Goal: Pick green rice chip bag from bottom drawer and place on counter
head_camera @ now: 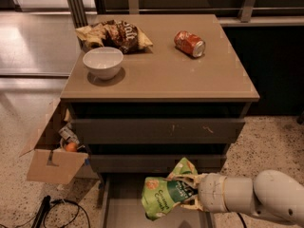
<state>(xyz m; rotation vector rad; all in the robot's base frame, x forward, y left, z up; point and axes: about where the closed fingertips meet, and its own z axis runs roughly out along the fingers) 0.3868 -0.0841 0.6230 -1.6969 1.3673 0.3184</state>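
The green rice chip bag [167, 194] is a glossy light-green pouch with white lettering and an orange patch. My gripper [186, 192] is shut on its right side and holds it lifted above the open bottom drawer [124, 204], in front of the middle drawer's front. My white arm [251, 197] reaches in from the lower right. The counter [161, 70] is the tan top of the cabinet, well above the bag.
On the counter stand a white bowl [102, 62], a brown-and-cream chip bag [115, 34] and an orange soda can [189, 43] lying on its side. An open cardboard box [53, 158] with clutter sits left of the cabinet. Black cables [57, 210] lie on the floor.
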